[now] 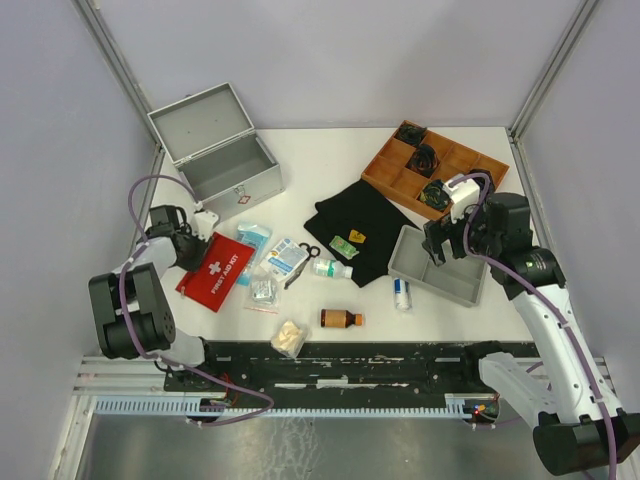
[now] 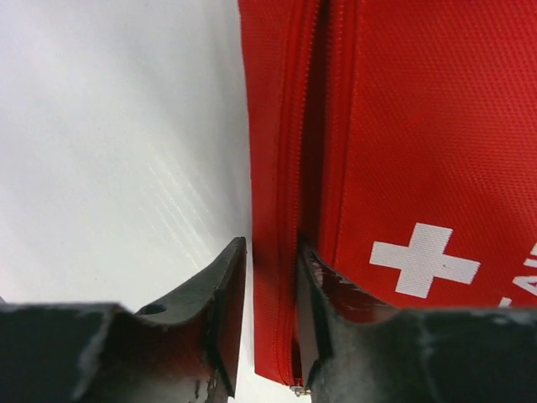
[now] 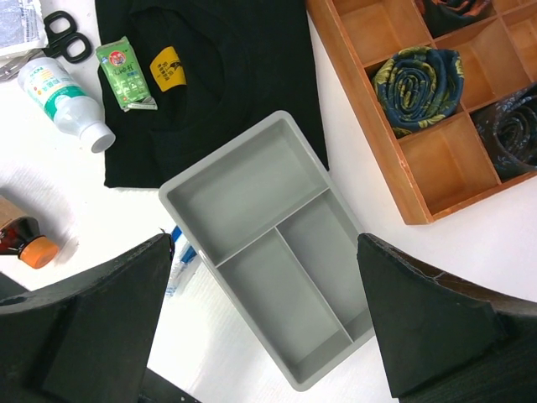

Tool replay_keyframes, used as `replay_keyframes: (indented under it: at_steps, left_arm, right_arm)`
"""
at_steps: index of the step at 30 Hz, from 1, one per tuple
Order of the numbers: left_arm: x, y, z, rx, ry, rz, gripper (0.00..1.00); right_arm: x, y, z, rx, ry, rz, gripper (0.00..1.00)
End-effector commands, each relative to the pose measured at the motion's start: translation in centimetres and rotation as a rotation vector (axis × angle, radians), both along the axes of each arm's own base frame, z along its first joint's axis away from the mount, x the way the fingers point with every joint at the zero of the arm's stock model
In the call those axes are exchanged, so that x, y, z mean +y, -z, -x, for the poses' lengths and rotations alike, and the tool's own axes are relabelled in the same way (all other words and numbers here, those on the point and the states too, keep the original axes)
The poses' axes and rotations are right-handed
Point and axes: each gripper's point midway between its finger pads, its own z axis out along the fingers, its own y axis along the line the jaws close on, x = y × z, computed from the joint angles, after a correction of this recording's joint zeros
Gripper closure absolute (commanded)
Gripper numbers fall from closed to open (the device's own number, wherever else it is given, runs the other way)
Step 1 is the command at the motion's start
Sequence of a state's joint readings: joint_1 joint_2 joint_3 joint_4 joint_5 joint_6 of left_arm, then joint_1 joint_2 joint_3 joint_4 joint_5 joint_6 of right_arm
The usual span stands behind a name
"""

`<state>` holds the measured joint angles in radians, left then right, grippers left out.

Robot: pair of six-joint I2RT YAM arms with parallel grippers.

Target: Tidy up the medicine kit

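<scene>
Medicine kit (image 1: 240, 192) open on white table (image 1: 450, 322), pale walls (image 1: 350, 60) behind; near it left gripper (image 2: 272, 248) straddles red pouch (image 2: 419, 126), grip unclear; right gripper (image 3: 264, 269) gapes.

Left arm (image 1: 128, 312), right arm (image 1: 520, 262) white and black; lilac cables (image 1: 137, 195); wedge-shaped pincer fingers (image 3: 436, 327).

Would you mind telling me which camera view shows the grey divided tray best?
The right wrist view: the grey divided tray sits centred, all three compartments visible. The top view shows it small; the left wrist view misses it.
</scene>
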<state>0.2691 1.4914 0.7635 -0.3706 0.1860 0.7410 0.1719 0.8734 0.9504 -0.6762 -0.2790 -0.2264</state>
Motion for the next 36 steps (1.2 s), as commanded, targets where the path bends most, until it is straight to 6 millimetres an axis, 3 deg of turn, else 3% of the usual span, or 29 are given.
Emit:
replay_keyframes:
  at_steps: [1,9,12,23,31,36]
  left_arm:
    - [-0.5,-2.5,-1.3,-0.119,0.024,0.017,0.68]
    - [-1.5,-4.5,-0.7,-0.169,0.038,0.042,0.91]
    - [-2.2,-6.5,-0.5,-0.196,0.043,0.075,0.97]
    - [-6.4,-17.4,0.3,-0.438,0.109,0.192,0.97]
    - [-11.2,-21.9,0.6,-0.474,0.162,0.335,0.97]
    - [-15.6,-24.1,0.4,-0.471,0.204,0.42,0.97]
  right_arm:
    - [0.6,-0.3,0.0,-0.007,-0.035,-0.019,0.0]
    - [1.0,-0.2,-0.1,0.008,-0.052,-0.033,0.0]
    - [1.3,-0.3,-0.2,0.004,-0.057,-0.045,0.0]
    - [5.0,-5.1,-0.5,-0.049,-0.212,-0.21,0.0]
    - [8.9,-8.0,-2.0,-0.094,-0.31,-0.368,0.0]
    - [11.5,-8.3,-2.8,-0.068,-0.354,-0.404,0.0]
